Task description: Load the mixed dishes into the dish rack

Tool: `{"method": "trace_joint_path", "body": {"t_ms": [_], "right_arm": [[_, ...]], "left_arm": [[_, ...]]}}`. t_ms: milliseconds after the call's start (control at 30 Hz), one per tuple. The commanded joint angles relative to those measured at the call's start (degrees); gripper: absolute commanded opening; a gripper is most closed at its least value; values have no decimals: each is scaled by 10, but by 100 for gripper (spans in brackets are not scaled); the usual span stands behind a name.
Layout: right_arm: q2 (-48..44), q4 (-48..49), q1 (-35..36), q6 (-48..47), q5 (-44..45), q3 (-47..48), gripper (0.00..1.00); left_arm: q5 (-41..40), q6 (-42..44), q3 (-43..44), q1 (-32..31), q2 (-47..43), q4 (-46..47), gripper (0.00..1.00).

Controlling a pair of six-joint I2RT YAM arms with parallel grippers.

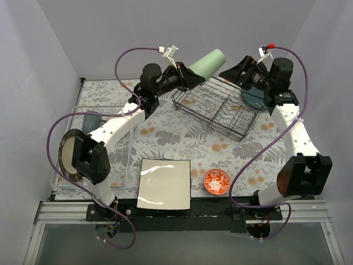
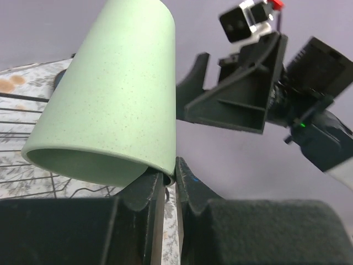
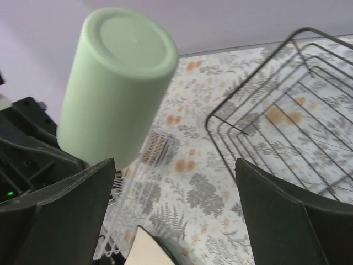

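Nearest, the white square plate (image 1: 164, 184) lies beside the red-orange bowl (image 1: 217, 181). Left fingers (image 2: 144, 203) pinch the green cup (image 2: 116, 94) by its rim near the dish rack (image 1: 218, 107); right fingers (image 3: 60, 215) spread wide.

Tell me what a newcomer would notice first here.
A pale green cup, pinched by its rim in the left gripper, hangs in midair beside the dish rack. The right gripper faces it, wide open. A white square plate and red bowl lie at the near edge.
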Motion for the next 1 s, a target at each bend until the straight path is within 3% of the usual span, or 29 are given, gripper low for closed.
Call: {"method": "trace_joint_path", "body": {"t_ms": [0, 133, 333, 967], "right_arm": [[0, 204, 0, 86, -109, 8, 98], [1, 307, 0, 137, -140, -3, 97], [23, 341, 0, 168, -153, 6, 97], [72, 292, 18, 138, -97, 3, 97]], "left_arm": [[58, 13, -21, -3, -35, 25, 0], [68, 11, -22, -3, -45, 29, 0], [96, -1, -34, -3, -53, 59, 0], [92, -22, -86, -4, -89, 122, 0]]}}
